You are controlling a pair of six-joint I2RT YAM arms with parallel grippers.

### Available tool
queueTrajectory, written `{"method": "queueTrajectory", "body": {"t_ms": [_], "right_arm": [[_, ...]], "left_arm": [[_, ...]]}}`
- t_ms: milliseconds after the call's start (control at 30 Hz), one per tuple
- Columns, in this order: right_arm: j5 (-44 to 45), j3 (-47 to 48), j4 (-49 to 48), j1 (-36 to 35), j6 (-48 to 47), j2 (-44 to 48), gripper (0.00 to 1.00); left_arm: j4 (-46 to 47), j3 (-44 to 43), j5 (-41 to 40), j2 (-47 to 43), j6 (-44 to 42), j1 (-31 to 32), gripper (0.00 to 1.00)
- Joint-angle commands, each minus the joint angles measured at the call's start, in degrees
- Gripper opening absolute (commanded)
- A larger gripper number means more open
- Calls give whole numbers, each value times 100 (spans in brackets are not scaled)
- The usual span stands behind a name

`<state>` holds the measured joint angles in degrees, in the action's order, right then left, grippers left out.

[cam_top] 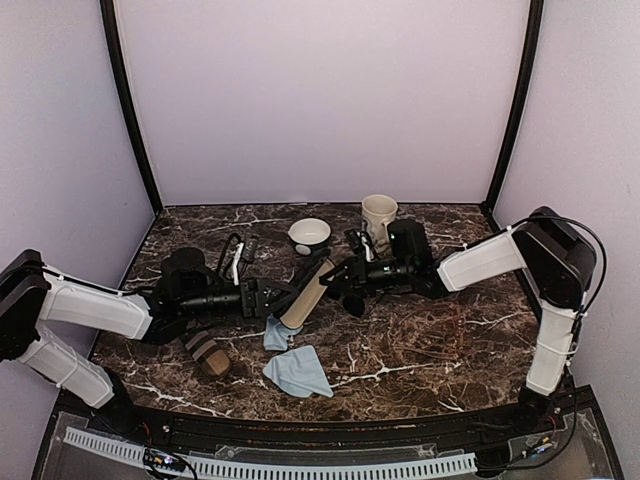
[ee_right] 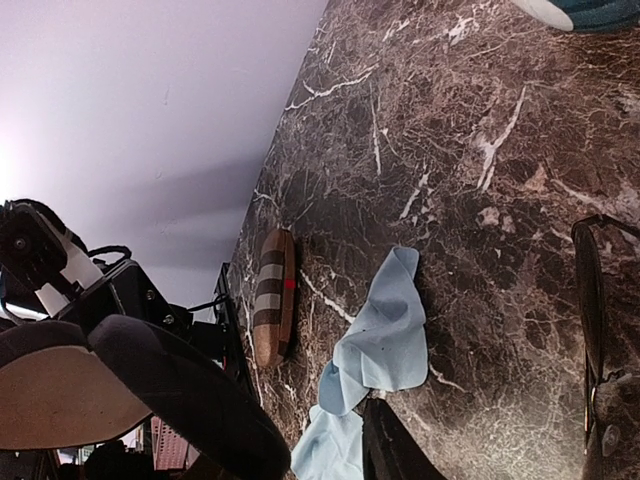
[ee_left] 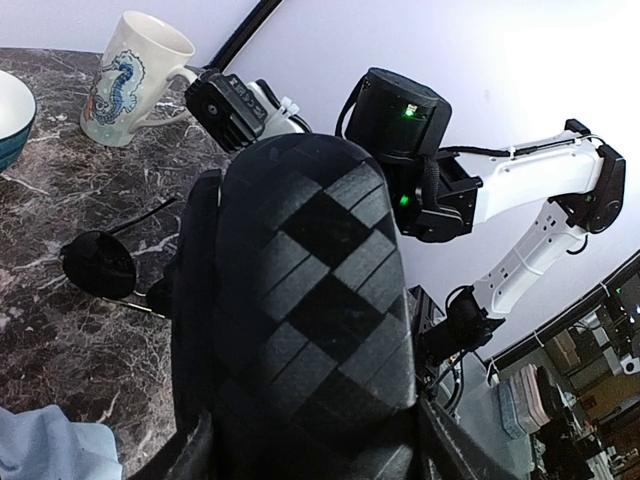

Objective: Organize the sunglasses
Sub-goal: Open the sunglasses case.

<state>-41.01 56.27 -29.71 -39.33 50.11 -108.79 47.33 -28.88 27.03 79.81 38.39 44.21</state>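
Presently casing the sunglasses (ee_left: 100, 262).
Gripping open checkered case (ee_left: 310, 300) in left jaws; cannot tell for right jaws; next, sliding glasses inside.

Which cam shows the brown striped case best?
Right wrist: the brown striped case lies whole and unobstructed on the marble table, stripes clear. Top external shows the case small, by the left arm. Left wrist doesn't show it.

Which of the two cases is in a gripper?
The black checkered case, held in the left gripper; the brown striped case lies free on the table.
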Motion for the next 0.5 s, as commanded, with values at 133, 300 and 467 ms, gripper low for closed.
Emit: {"method": "queueTrajectory", "body": {"t_ms": [133, 300, 467], "right_arm": [[588, -335, -470, 135, 12, 107, 38], [588, -317, -633, 144, 12, 467, 38], [-371, -242, -195, 185, -618, 711, 81]], "left_arm": [[242, -290, 315, -532, -316, 176, 0], [-1379, -678, -434, -695, -910, 161, 0], [-3336, -1401, -507, -702, -1701, -56, 0]]}}
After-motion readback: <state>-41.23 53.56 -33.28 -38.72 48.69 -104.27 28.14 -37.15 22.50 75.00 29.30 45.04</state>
